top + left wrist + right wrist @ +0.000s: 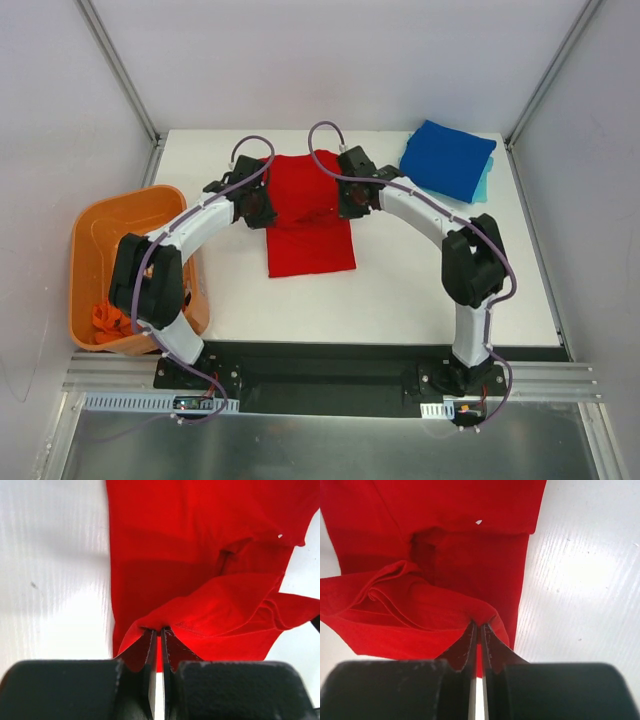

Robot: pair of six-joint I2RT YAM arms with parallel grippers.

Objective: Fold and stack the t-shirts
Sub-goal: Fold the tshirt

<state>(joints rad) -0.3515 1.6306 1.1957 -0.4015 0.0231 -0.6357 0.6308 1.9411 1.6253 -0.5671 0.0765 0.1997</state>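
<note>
A bright red t-shirt [310, 235] lies on the white table at the middle back, its far part lifted and folded over. My left gripper [256, 208] is shut on its left far edge; the wrist view shows the cloth [210, 595] pinched at the fingertips [159, 630]. My right gripper [352, 196] is shut on the right far edge, the cloth [435, 600] pinched at the fingertips [479, 626]. A folded royal blue t-shirt [448, 158] lies at the back right on top of a light teal one [484, 186]. An orange-red t-shirt [108, 320] lies crumpled in the basket.
A rigid orange plastic basket [100, 222] stands off the table's left side. Metal frame posts rise at the back corners. The table's [420, 290] front edge meets a black rail holding both arm bases.
</note>
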